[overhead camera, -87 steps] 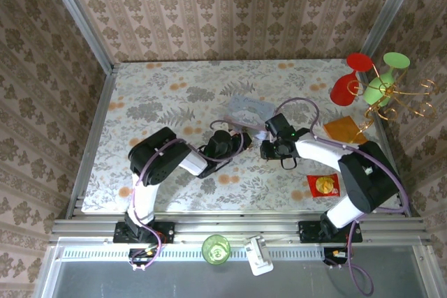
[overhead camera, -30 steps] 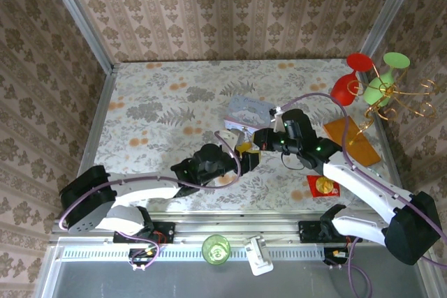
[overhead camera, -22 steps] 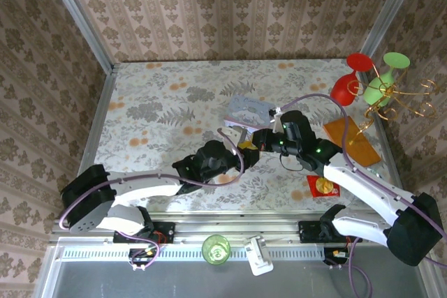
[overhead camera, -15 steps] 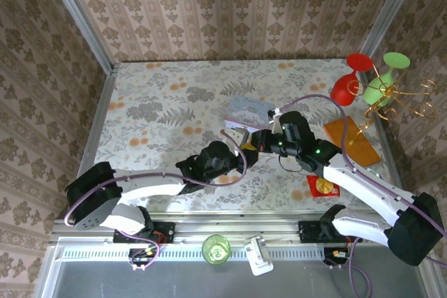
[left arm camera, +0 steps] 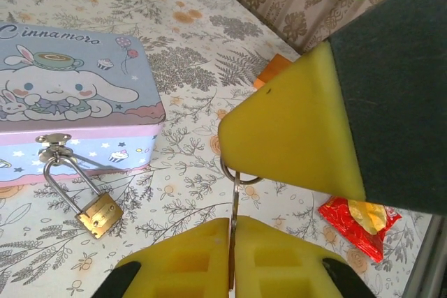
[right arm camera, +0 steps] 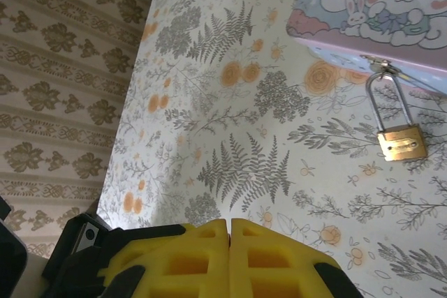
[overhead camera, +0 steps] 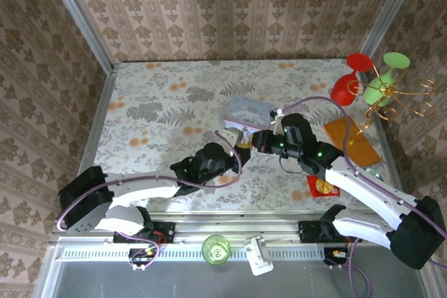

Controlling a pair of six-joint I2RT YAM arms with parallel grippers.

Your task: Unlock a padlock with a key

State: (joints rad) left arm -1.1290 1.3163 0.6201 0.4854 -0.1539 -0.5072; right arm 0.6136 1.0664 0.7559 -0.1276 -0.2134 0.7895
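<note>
Both hovered beside the tin (left arm camera: 70,95) (padlock (left arm camera: 98,213) hooked on its clasp): left gripper (left arm camera: 232,225) clamped the key (left arm camera: 234,200), right gripper (right arm camera: 229,227) had jaws pressed together.

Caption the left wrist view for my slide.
The left gripper shut on a thin key, with the brass padlock hooked on the blue tin nearby.

Walls (overhead camera: 230,5) round my cell: beige-pink wallpaper, vert. stripes w/ brown damask motifs, on the back, left & right sides. Silver metal posts (overhead camera: 77,15) run up the back corners. Table (overhead camera: 154,102) under me has a pale top printed w/ grey ferns & orange flowers. Metal rail (overhead camera: 230,227) along the near edge, grey surface (overhead camera: 91,277) below it. Light even & soft.
</note>
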